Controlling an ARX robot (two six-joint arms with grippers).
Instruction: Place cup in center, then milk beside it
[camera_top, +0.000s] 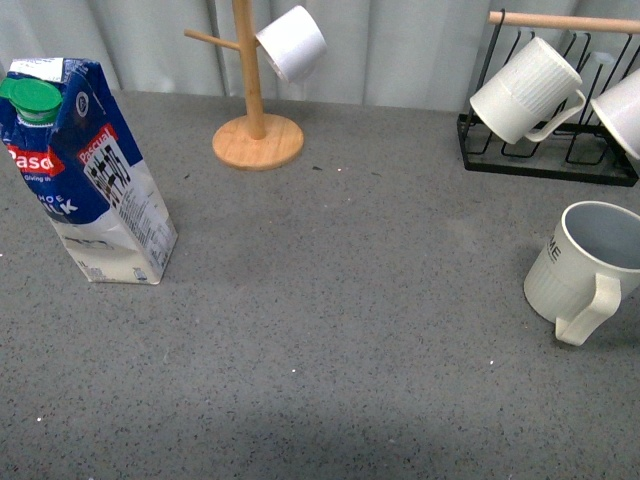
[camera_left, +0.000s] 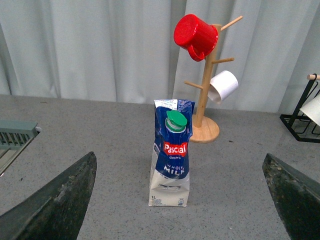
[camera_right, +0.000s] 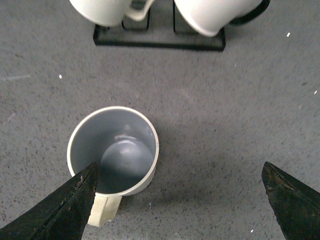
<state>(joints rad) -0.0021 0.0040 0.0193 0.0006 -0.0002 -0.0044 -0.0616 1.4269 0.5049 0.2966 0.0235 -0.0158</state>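
Note:
The cup (camera_top: 585, 270), cream-white with a grey-blue inside and a thick loop handle, stands upright at the table's right edge. From above, the cup (camera_right: 114, 150) sits under my right gripper (camera_right: 180, 200), close to one finger, and the gripper is open and holds nothing. The milk (camera_top: 85, 170), a blue and white carton with a green cap, stands at the far left. My left gripper (camera_left: 180, 200) is open and faces the milk (camera_left: 171, 152) from a distance. Neither arm shows in the front view.
A wooden mug tree (camera_top: 255, 110) with a small white cup (camera_top: 292, 42) stands at the back centre; a red cup (camera_left: 196, 36) hangs higher on it. A black wire rack (camera_top: 548, 150) at the back right holds a ribbed white mug (camera_top: 525, 90). Grey tabletop (camera_top: 330, 300) lies between carton and cup.

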